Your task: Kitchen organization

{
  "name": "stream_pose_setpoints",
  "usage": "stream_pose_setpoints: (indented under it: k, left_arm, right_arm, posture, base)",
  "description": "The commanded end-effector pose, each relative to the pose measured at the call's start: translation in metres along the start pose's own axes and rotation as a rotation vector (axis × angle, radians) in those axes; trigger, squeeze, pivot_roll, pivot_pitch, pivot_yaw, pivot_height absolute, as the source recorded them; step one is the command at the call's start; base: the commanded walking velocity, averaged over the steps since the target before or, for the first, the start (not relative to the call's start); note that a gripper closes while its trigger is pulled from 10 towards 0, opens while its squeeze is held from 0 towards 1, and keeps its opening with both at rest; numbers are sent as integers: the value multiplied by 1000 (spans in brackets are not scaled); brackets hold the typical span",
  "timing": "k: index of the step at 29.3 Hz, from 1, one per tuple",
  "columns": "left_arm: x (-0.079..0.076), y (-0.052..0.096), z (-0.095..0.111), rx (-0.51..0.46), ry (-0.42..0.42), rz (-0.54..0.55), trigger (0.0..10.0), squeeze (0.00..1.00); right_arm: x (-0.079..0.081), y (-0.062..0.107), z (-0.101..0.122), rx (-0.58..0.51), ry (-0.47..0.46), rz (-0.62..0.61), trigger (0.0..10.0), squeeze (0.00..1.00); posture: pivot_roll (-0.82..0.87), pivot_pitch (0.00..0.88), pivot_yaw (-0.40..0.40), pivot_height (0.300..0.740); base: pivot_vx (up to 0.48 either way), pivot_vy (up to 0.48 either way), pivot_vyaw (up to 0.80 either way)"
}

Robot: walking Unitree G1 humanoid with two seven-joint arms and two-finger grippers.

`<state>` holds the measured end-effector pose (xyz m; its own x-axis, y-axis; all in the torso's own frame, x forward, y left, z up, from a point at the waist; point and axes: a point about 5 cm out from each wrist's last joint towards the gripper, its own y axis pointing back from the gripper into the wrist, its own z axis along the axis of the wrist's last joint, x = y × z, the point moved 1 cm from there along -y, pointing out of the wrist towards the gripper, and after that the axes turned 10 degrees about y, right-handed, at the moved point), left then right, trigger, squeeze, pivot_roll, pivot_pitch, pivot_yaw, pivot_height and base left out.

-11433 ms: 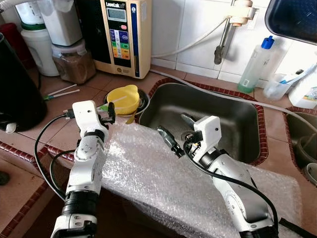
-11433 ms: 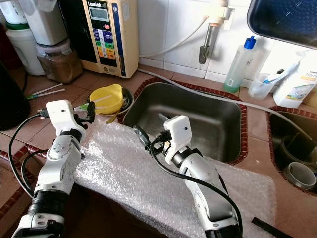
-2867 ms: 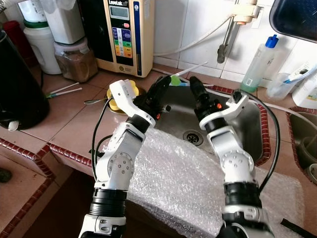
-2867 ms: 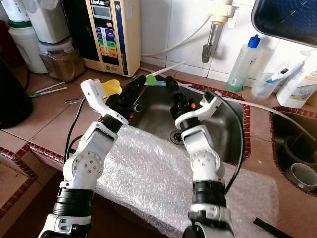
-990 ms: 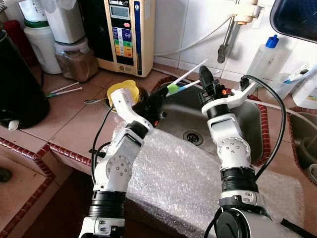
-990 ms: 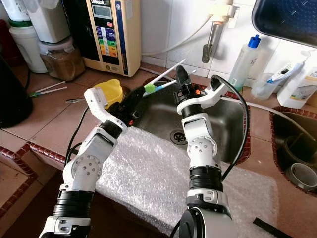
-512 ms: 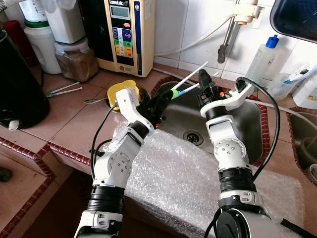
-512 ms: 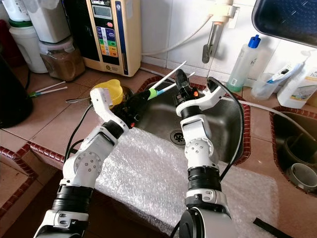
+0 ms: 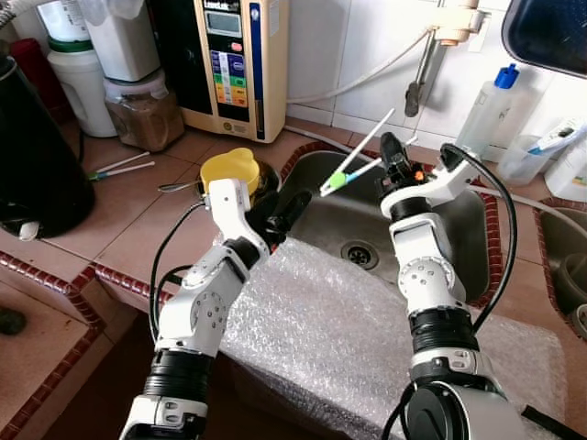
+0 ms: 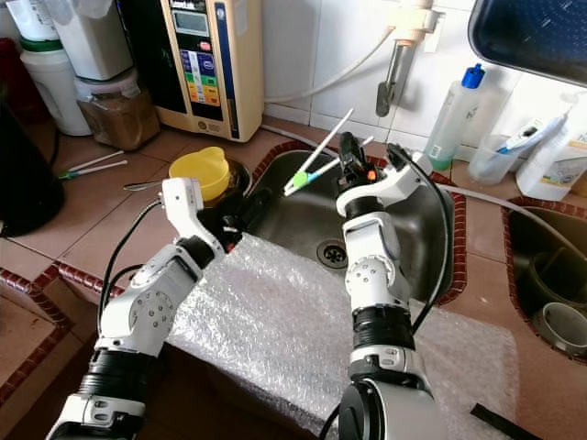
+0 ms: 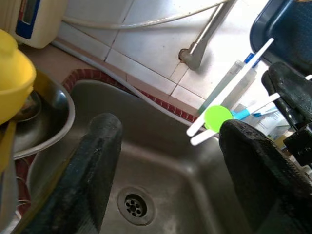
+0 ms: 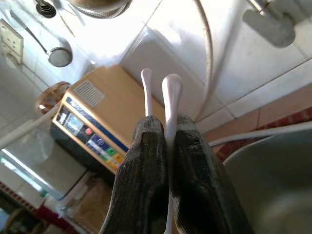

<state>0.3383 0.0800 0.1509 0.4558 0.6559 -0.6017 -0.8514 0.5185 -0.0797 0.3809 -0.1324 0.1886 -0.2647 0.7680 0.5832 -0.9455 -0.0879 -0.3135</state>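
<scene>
now the pair of white sticks (image 9: 362, 148) with the green tab hangs over the sink (image 9: 459, 240), long axis slanting up toward the tap, pinched at one end by the right gripper (image 9: 390, 156). the left gripper (image 9: 286, 207), spread wide and empty, sits at the sink's near-left rim, farther off, so any placing looks like the right arm's job.

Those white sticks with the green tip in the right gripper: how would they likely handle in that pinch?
Probably very light and fairly stiff: the sticks jut straight from the right gripper without drooping. Thin and smooth-looking, they could pivot or slip, being pinched near one end only. If dropped, they would likely land in the sink.
</scene>
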Motion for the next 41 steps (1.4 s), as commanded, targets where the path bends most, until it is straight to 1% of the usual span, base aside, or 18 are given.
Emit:
stream_pose_setpoints:
  k: [1, 5, 6, 7, 9, 13, 15, 18, 20, 25, 27, 29, 31, 36, 37, 38, 39, 41]
  left_arm:
    - [0, 2, -3, 18, -55, -4, 10000, 1000]
    - [-3, 4, -6, 37, -91, -24, 10000, 1000]
    - [-3, 4, -6, 37, -91, -24, 10000, 1000]
    - [-3, 5, -9, 49, -113, -32, 10000, 1000]
    - [-3, 6, -12, 63, -127, -34, 10000, 1000]
    - [-3, 7, -15, 79, -138, -36, 10000, 1000]
    - [-3, 7, -14, 79, -145, -34, 10000, 1000]
    - [1, 8, -16, 86, -190, -16, 10000, 1000]
    - [1, 8, -22, 110, -261, -18, 10000, 1000]
    - [-4, 7, -28, 128, -260, -36, 10000, 1000]
    - [-4, 6, -28, 128, -259, -35, 10000, 1000]
    - [-3, 5, -29, 127, -251, -29, 10000, 1000]
    - [-2, 5, -31, 129, -250, -27, 10000, 1000]
    - [-4, 3, -32, 130, -265, -30, 10000, 1000]
    - [-4, 3, -32, 127, -263, -27, 10000, 1000]
    - [-4, 3, -32, 126, -262, -25, 10000, 1000]
    - [-3, 3, -32, 127, -256, -21, 10000, 1000]
    - [-3, 3, -33, 130, -249, -18, 10000, 1000]
  right_arm:
    - [3, -5, 4, -3, 105, 14, 0, 0]
    - [-4, -10, 3, 44, 251, 8, 0, 0]
    - [-4, -10, 3, 44, 251, 8, 0, 0]
    - [-5, -12, 2, 78, 352, 24, 0, 0]
    - [-10, -12, 0, 108, 391, 20, 0, 0]
    - [-31, -11, -5, 198, 493, -25, 0, 0]
    - [-34, -11, -4, 206, 507, -38, 0, 0]
    - [-43, -11, -5, 249, 591, -78, 0, 0]
    - [-47, -9, -8, 270, 595, -86, 0, 0]
    - [-55, -3, -17, 323, 615, -118, 0, 0]
    - [-55, -1, -19, 329, 604, -117, 0, 0]
    - [-52, 4, -33, 356, 581, -113, 0, 0]
    - [-52, 6, -38, 369, 585, -114, 0, 0]
    - [-51, 15, -52, 392, 523, -132, 0, 0]
    - [-51, 18, -56, 402, 522, -136, 10000, 424]
    - [-52, 21, -59, 409, 522, -139, 10000, 424]
    - [-52, 24, -62, 418, 525, -141, 10000, 1000]
    - [-53, 26, -65, 427, 529, -142, 10000, 1000]
  posture:
    - [55, 0, 12, 740]
    - [63, 0, 15, 740]
    - [63, 0, 15, 740]
    - [63, 0, 17, 740]
    - [61, 0, 16, 740]
    - [64, 0, 13, 740]
    - [66, 0, 11, 740]
    - [65, 0, 8, 740]
    - [63, 0, 9, 740]
    - [59, 0, 7, 740]
    - [59, 0, 7, 740]
    - [53, 0, 9, 740]
    - [53, 0, 7, 740]
    - [61, 0, -2, 740]
    - [57, 0, -1, 740]
    - [55, 0, -1, 740]
    - [52, 0, -1, 740]
    - [49, 0, -1, 740]
  base:
    - [0, 0, 0]
    - [0, 0, 0]
    - [0, 0, 0]
    - [0, 0, 0]
    - [0, 0, 0]
    - [0, 0, 0]
    - [0, 0, 0]
    - [0, 0, 0]
    - [0, 0, 0]
    - [0, 0, 0]
    - [0, 0, 0]
    - [0, 0, 0]
    - [0, 0, 0]
    - [0, 0, 0]
    - [0, 0, 0]
    - [0, 0, 0]
    - [0, 0, 0]
    - [0, 0, 0]
